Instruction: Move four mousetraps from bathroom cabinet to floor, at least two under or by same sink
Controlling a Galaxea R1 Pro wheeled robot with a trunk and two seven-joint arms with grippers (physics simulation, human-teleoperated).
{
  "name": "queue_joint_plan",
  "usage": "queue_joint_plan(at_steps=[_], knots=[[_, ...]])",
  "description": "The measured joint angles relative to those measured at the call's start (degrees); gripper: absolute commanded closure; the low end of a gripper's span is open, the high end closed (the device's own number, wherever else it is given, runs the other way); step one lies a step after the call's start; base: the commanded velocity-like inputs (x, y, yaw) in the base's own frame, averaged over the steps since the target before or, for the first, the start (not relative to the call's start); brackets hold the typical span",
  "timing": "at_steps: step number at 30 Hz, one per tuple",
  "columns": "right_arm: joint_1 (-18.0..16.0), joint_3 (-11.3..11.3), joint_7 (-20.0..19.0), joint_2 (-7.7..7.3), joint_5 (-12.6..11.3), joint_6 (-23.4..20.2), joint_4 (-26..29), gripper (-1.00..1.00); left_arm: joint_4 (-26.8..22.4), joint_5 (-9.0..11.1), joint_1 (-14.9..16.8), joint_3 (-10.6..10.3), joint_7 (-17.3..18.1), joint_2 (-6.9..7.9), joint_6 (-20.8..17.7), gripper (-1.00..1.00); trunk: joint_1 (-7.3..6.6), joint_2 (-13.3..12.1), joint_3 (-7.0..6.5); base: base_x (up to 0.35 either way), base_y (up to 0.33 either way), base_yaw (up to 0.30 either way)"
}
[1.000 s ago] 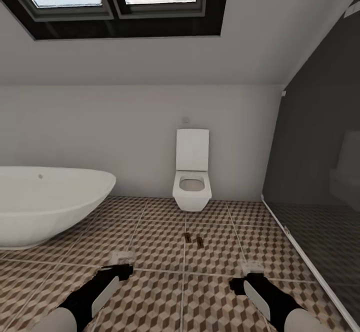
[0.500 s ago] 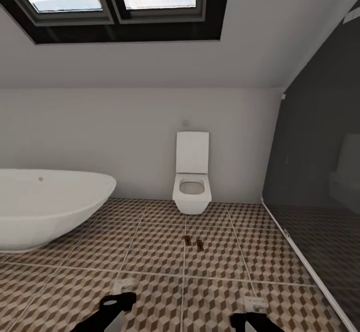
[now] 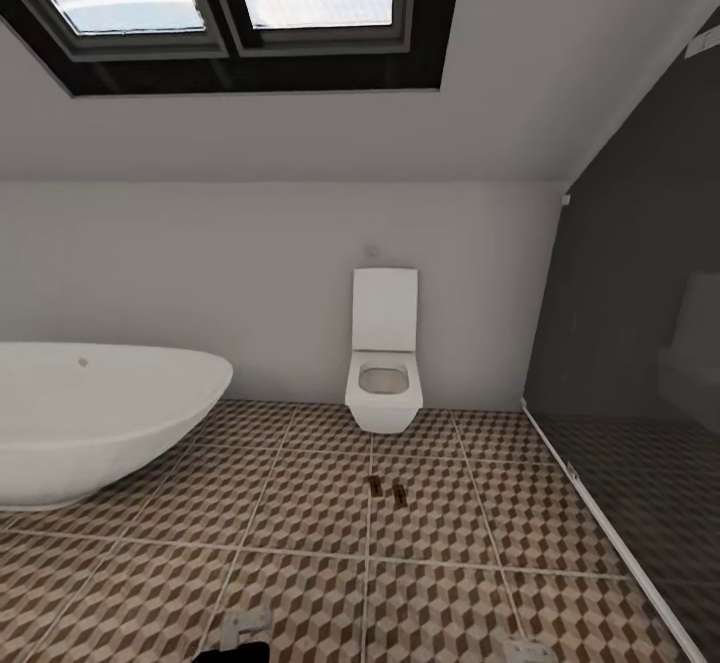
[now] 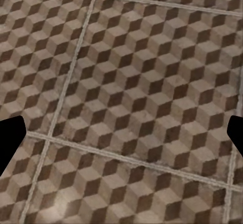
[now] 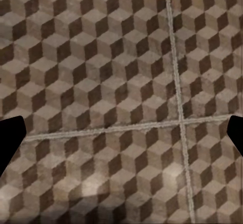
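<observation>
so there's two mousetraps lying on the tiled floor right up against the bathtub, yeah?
Not quite. The two mousetraps lie on the bathroom floor, but in front of the toilet, well apart from the bathtub. The head view shows it.

Brown-beige cube-patterned bathroom floor (image 3: 300,513); white toilet (image 3: 383,353).

Head forward; wrists over bathroom floor (image 4: 131,82)
</observation>
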State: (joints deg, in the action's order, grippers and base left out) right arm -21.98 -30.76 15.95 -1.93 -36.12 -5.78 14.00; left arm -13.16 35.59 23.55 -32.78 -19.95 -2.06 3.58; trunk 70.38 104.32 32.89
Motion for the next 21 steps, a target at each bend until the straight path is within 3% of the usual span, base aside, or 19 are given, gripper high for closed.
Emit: queue_joint_plan(at_steps=[8, 21], knots=[[0.3, 0.0, 0.0, 0.3, 0.1, 2.7, -1.8, -1.0, 0.5, 0.2, -2.1, -0.2, 0.0, -0.13, 5.4, -1.0, -1.76, -3.2, -1.44, 0.0, 0.0, 0.0], [0.9, 0.0, 0.1, 3.03, 0.8, 4.9, -3.2, -1.0, 0.6, 0.5, -2.8, -0.2, -0.1, -0.12, 7.4, -1.0, -4.61, -8.4, -3.77, 0.0, 0.0, 0.0]])
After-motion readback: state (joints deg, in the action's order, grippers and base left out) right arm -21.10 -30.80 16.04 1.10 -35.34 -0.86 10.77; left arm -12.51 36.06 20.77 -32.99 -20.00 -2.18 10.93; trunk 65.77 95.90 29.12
